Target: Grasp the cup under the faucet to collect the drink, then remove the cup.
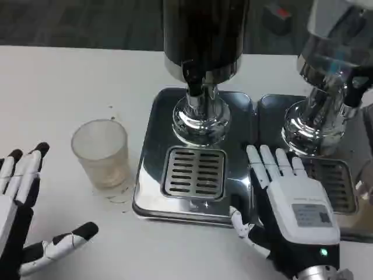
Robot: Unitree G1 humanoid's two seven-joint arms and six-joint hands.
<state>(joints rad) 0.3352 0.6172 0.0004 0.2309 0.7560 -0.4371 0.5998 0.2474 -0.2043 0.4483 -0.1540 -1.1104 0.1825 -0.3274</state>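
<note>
Cup [101, 153] stands upright on the bench [52, 81], left of the drip tray [148, 175], not under the faucet [195, 87]. Looks light, thin, slippery plastic; grip mid-wall, gently. Left robot hand [26, 216] released, fingers spread, near cup. Right robot hand [288, 204] released, flat on tray's right edge.

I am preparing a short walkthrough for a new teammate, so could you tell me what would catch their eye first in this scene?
The dark drink dispenser looms at top centre, standing on a shiny metal drip tray with a slotted grate. A clear plastic cup stands on the white table left of the tray, not under the faucet. The right hand lies flat over the trays at lower right, and the left hand waits open at lower left.
</note>
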